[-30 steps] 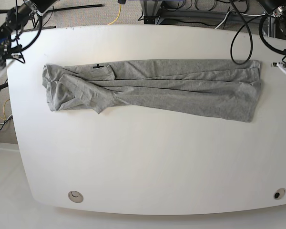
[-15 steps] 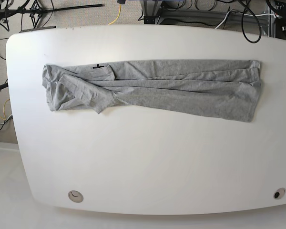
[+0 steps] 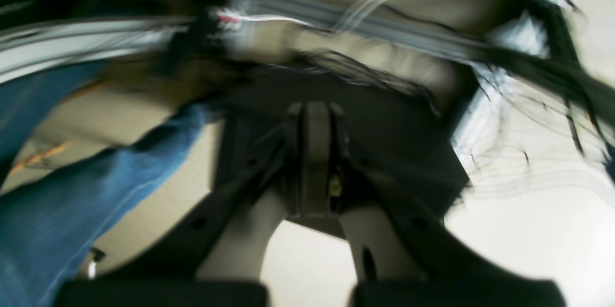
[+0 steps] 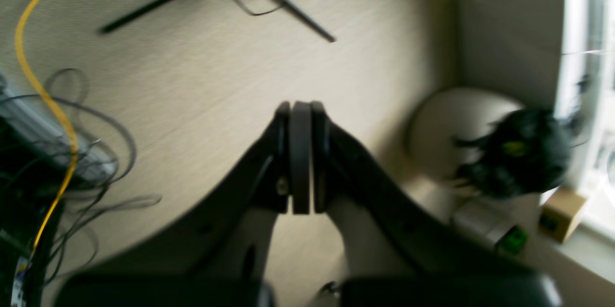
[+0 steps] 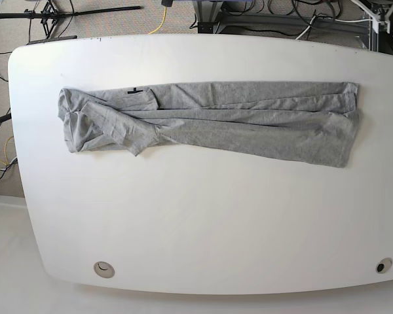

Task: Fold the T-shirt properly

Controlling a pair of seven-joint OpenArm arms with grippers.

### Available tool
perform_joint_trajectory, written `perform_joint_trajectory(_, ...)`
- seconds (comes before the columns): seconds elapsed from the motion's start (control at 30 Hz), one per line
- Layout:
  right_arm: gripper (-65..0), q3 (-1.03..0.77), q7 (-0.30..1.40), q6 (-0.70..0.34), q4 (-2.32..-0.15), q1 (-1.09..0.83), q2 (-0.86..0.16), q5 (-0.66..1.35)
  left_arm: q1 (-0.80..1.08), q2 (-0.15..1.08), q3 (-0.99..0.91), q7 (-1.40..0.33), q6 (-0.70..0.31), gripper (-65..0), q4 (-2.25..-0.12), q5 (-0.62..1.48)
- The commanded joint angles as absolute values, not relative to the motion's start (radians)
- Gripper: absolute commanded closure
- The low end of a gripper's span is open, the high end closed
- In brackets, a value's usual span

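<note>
The T-shirt (image 5: 209, 121) lies as a long folded band across the far half of the white table (image 5: 203, 222), near half bare, while left gripper (image 3: 314, 153) and right gripper (image 4: 301, 153) stay clenched, empty, off the table

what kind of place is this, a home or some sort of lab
Most likely a robotics lab or test workspace, not a home. A grey short-sleeved T-shirt lies alone on a large white rounded table, loose black cables and a yellow cable trail across the beige carpet behind it, beside a black tripod.
</note>
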State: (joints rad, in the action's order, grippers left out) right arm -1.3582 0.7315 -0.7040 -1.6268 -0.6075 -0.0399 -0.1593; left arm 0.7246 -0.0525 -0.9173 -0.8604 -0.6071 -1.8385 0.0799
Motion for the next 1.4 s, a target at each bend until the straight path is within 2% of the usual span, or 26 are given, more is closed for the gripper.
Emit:
perform_joint_trajectory(0.0,0.0,-1.354,0.599,-0.698,-1.472,-0.628,-0.044,-0.202,0.742,-0.091,-0.877,-0.78,-0.602,-0.3,-1.822,0.005)
perform_joint_trajectory(0.2,0.0,-1.343,0.355,-0.698,-1.185,-0.576,-0.039,-0.335,0.734,-0.125,-0.805,-0.685,-0.604,-0.3,-1.692,-0.096)
perform_joint_trajectory(0.4,0.0,-1.412,0.248,-0.698,-1.144,-0.513,-0.016,-0.427,0.719,-0.124,-0.771,-0.65,-0.604,-0.3,-1.649,-0.099)
perform_joint_trajectory(0.57,0.0,-1.484,0.274,-0.698,-1.251,-0.44,-0.008,-0.503,0.705,-0.122,-0.771,-0.651,-0.604,-0.3,-1.685,-0.099)
perform_joint_trajectory(0.77,0.0,-1.484,0.328,-0.698,-1.4,-0.321,-0.012,-0.627,0.699,-0.12,-0.776,-0.653,-0.604,-0.3,-1.764,-0.099)
perform_joint_trajectory(1.03,0.0,-1.484,0.418,-0.698,-1.728,-0.114,0.007,-0.777,0.651,-0.117,-0.803,-0.656,-0.604,-0.3,-1.873,-0.097)
perform_joint_trajectory(1.17,0.0,-1.484,0.432,-0.698,-1.874,0.028,0.045,-0.903,0.587,-0.07,-0.805,-0.716,-0.604,-0.3,-1.919,-0.097)
perform_joint_trajectory(1.37,0.0,-1.481,0.43,-0.698,-1.94,0.151,0.116,-1.035,0.44,0.027,-0.802,-0.855,-0.604,-0.3,-1.922,-0.097)
